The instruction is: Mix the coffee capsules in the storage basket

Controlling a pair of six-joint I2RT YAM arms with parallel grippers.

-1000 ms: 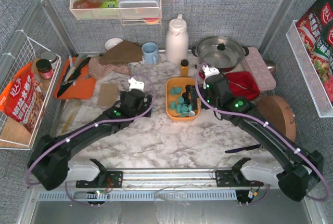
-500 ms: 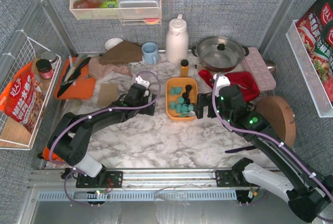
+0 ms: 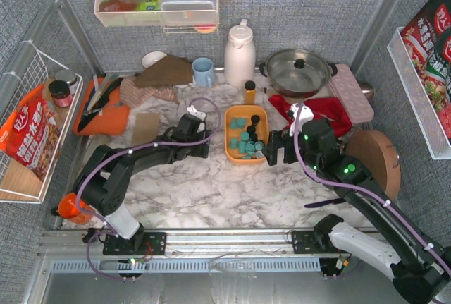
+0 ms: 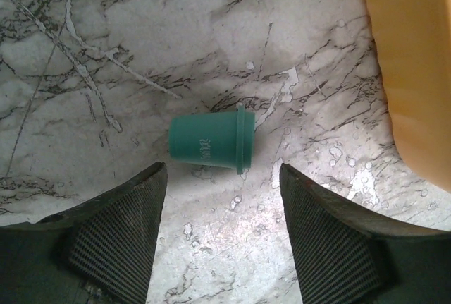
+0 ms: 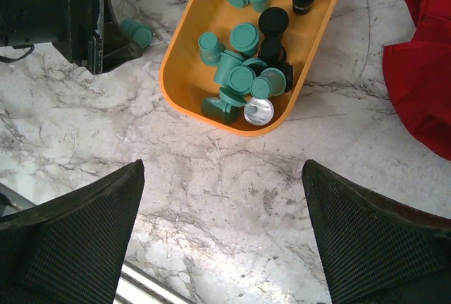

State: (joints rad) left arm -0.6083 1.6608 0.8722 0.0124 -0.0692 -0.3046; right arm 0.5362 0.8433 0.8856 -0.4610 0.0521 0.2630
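The storage basket (image 5: 183,82) sits on the marble tabletop (image 5: 232,198), in the upper middle of my right wrist view. The coffee capsules (image 5: 243,71) lie in a heap inside it. Most are teal, a few black ones sit toward the basket's upper right, and one shows a shiny silver top. One stray teal capsule (image 4: 211,140) lies on its side on the tabletop, just left of the basket. My left hand (image 4: 222,177) is spread wide and empty. The stray one is just past its fingertips, not touching them. My right hand (image 5: 222,177) is wide too and holds nothing, near the basket's lower edge.
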